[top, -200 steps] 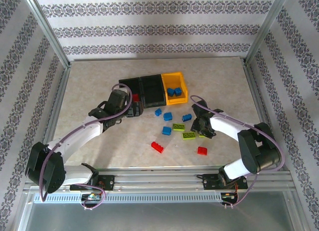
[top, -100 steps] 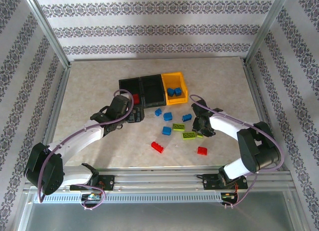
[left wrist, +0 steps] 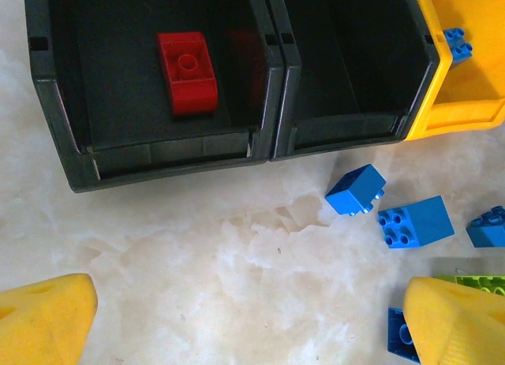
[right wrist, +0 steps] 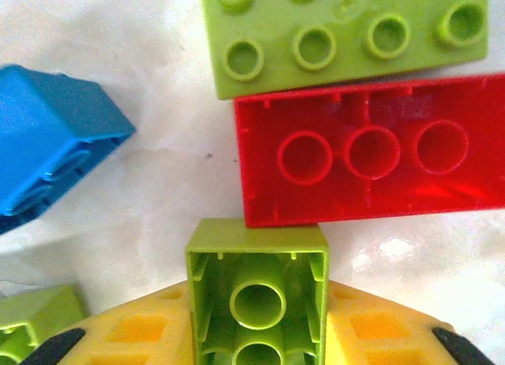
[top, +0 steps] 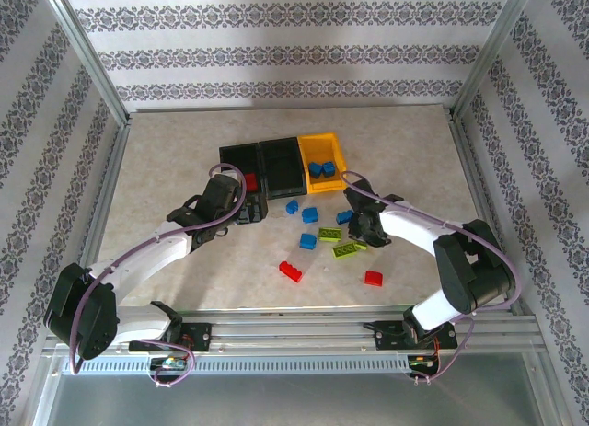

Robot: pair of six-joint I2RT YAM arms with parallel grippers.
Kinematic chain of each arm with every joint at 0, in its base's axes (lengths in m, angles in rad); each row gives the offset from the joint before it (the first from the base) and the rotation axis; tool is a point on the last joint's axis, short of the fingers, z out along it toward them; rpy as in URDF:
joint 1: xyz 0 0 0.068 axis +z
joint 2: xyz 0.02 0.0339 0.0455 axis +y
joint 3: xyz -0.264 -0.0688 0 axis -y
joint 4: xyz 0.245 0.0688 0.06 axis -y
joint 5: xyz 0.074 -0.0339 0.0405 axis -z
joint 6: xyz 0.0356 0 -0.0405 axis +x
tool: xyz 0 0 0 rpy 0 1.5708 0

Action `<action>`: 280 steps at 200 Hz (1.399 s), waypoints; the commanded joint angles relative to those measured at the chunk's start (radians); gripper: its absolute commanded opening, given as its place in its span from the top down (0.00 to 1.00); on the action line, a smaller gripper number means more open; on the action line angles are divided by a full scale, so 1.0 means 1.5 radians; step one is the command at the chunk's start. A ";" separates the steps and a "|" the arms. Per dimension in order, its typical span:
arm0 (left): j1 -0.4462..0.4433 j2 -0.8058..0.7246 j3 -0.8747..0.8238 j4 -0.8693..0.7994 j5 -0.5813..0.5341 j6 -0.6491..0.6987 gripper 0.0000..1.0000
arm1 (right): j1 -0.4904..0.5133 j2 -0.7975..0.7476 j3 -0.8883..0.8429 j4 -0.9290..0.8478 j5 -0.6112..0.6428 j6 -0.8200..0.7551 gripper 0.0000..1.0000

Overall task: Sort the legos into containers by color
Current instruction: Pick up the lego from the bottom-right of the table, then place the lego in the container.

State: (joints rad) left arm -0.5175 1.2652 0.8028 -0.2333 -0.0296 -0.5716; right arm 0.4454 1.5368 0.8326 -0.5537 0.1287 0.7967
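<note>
Marbled tabletop (top: 184,150), patterned walls (top: 276,53) — left gripper (left wrist: 252,322) spread, right gripper (right wrist: 256,337) clamping lime brick (right wrist: 256,262)

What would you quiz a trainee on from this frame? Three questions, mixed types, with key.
1. True or false: the end black bin holds a blue brick.
2. Which colour is the brick in the right hand? A red, B blue, C lime green.
3. Fill in: the yellow bin holds only ____ bricks.

Key
1. False: it holds a red brick.
2. C: a lime green brick, hollow side toward the camera.
3. Blue: see the blue bricks.
</note>
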 commanded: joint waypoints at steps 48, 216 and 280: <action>-0.007 0.006 -0.009 0.022 -0.007 -0.009 0.00 | 0.037 -0.007 0.093 -0.040 0.054 -0.026 0.68; -0.007 -0.016 -0.037 0.006 -0.040 -0.020 0.00 | 0.130 0.313 0.614 -0.095 0.003 -0.176 0.65; -0.007 -0.023 -0.047 0.009 -0.035 -0.025 0.00 | 0.143 0.490 0.817 -0.147 0.012 -0.236 0.65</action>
State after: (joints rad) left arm -0.5175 1.2499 0.7441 -0.2306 -0.0643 -0.5888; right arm 0.6495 2.1944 1.9675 -0.7017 0.1368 0.4965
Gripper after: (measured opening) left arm 0.995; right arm 0.353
